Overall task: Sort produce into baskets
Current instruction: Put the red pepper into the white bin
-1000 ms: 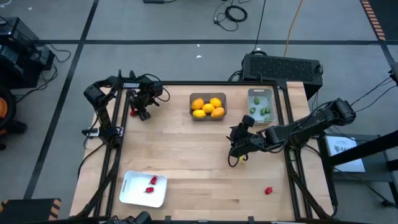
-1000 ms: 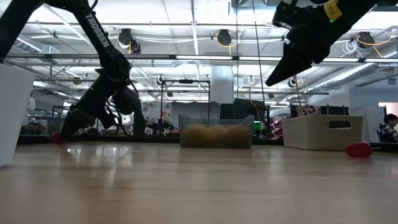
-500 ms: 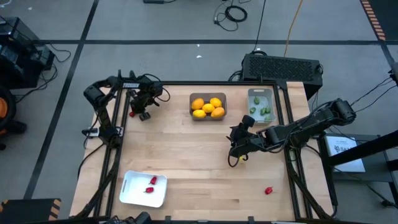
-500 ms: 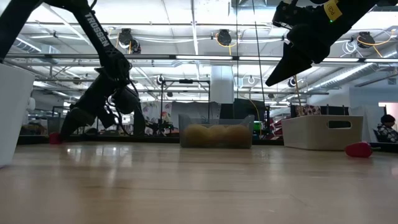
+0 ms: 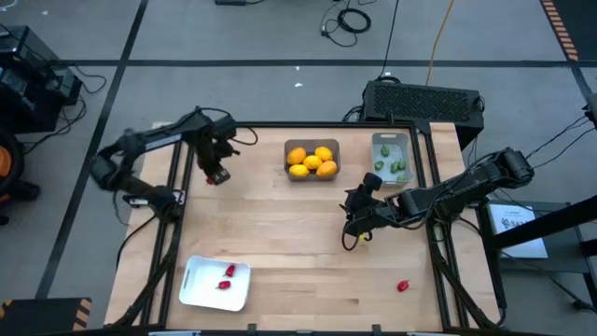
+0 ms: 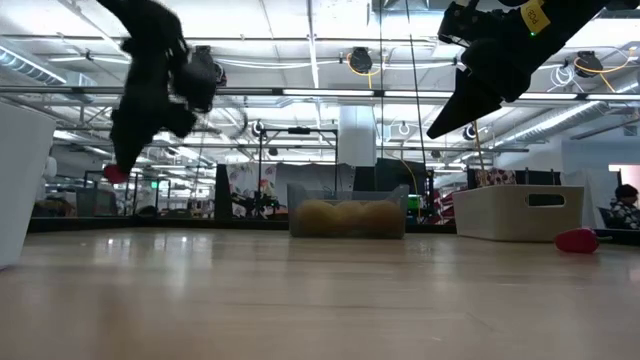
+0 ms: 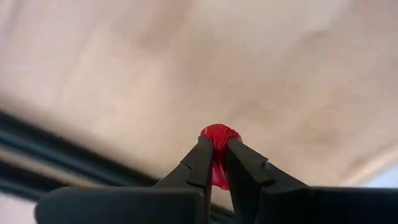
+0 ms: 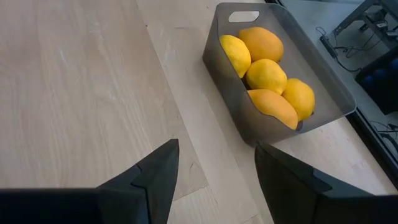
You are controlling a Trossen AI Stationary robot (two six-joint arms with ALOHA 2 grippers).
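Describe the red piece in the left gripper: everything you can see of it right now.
The red piece is tiny, glossy and plastic-looking, roughly rounded. It is pinched between the two dark fingers of the left gripper, which is shut on it; only its top and a sliver between the fingers show. It hangs clear above the wooden table, touching nothing else, near the table's far left corner. Its exact shape can't be made out.
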